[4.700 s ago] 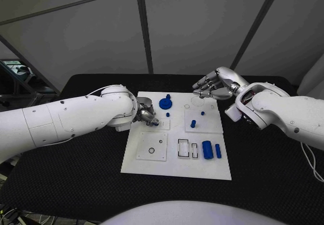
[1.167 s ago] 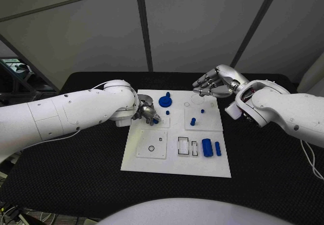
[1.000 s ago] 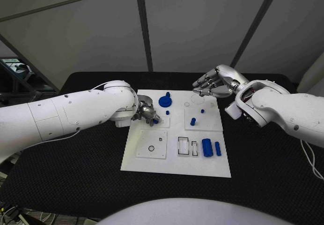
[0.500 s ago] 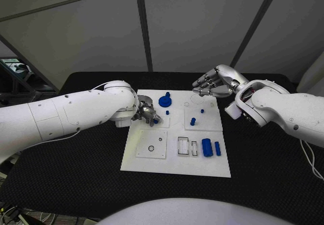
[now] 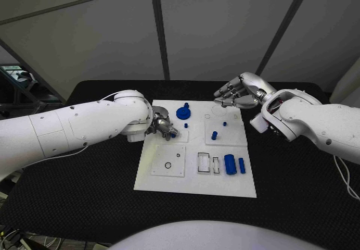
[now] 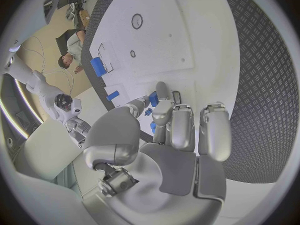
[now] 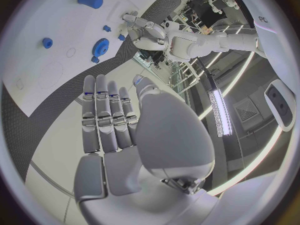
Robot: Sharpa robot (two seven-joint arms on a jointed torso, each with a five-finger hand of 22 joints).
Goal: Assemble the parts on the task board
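Task board [image 5: 196, 182] lies on the table [image 5: 90, 177]; the left hand [image 5: 163, 128] pinches a small blue part [image 6: 153, 99], while the right hand [image 5: 235, 94] hovers spread, holding nothing.

Compared with the oldest picture, the left hand [image 5: 163, 127] sits a little further right and higher in the frame, over the task board [image 5: 196, 182], its fingertips [image 5: 172, 134] now pinching a small blue part [image 5: 173, 135]. The right hand [image 5: 239, 92] sits slightly higher.
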